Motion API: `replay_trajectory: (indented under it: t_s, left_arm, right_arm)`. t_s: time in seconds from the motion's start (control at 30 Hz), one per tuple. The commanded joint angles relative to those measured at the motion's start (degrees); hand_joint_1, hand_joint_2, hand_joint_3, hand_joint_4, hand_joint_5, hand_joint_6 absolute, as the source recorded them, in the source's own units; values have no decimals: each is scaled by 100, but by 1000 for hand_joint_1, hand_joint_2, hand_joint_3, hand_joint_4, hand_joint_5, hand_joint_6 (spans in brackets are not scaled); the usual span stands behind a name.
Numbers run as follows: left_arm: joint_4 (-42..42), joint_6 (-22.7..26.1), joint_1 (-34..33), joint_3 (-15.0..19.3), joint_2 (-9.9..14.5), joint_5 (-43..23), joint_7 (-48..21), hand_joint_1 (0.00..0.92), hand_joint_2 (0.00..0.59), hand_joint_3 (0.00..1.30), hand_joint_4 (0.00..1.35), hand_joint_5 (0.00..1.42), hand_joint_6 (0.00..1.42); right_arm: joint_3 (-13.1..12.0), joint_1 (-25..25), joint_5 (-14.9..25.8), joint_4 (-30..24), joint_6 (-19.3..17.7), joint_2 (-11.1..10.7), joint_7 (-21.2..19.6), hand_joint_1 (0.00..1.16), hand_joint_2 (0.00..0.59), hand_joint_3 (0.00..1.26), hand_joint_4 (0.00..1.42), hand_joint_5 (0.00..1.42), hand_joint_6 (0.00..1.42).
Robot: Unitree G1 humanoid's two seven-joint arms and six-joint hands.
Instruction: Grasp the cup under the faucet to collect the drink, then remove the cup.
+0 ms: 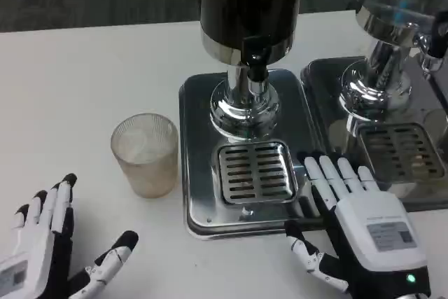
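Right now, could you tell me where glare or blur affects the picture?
Head view: bright reflections on the chrome dispenser stem and tray; the second dispenser at the right edge looks softer; cup and both hands, left and right, are sharp.

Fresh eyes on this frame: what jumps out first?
The dark drink dispenser on its shiny steel base dominates top centre, its black faucet hanging over the slotted drip grille. A ribbed translucent cup stands on the white table left of the tray, not under the faucet. Both hands are open: the left hand bottom left, the right hand with fingertips at the tray's right edge.
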Motion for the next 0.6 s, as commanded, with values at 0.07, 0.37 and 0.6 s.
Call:
replay_trajectory:
  t_s: [0.07,0.37,0.6]
  left_arm:
    - [338,-297,-201,135,-8,-179,336,0,122,0,0,0,0]
    - [2023,-1238,-1398,163,24,-924,431,0,5,0,0,0,0]
    - [3414,-1902,-2485,21,-90,-1208,388,0,0,0,0,0,0]
  right_arm:
    - [-45,3,17,-64,56,12,-4,245,463,0,0,0,0]
    - [-49,2,-10,-92,117,35,-8,245,463,0,0,0,0]
    - [-20,34,-48,-149,232,89,-25,245,463,0,0,0,0]
